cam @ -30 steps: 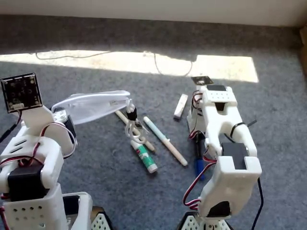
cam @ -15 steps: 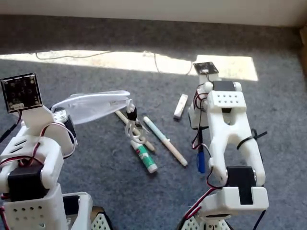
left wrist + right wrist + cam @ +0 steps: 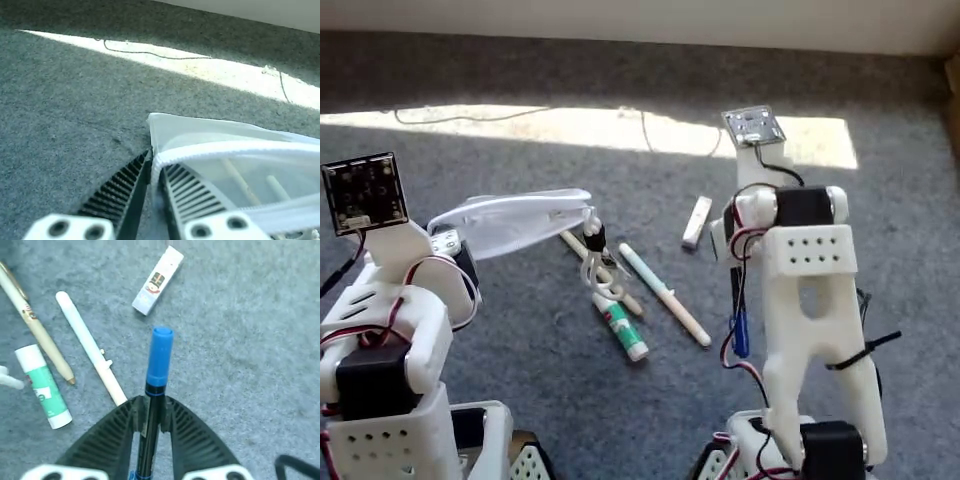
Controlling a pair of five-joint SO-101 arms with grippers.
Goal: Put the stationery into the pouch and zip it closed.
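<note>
We find the left gripper closed on one end of the pouch, with the pouch's white zip edge pinched between the ribbed black fingers. The pouch is translucent white. In the high view it extends from the left arm toward the middle of the grey carpet, and a dark pull with pale loops hangs at its far end. Pale rod shapes show through the pouch wall in the left wrist view; we cannot tell whether they lie inside or behind it. The right gripper is clamped on the black barrel of the blue pen, whose blue cap points out beyond the fingertips. Four items lie loose on the carpet between the arms. The eraser has a white sleeve carrying a small printed figure; we cannot read any lettering on it. The white pen has a cream end and lies just beside the tan pen, which bears a small mark too small to read. The glue stick has a white cap and a green label with a white patch; its print is illegible. The glue stick lies near the pull, and the eraser lies apart from the rest, nearer the right arm.
</note>
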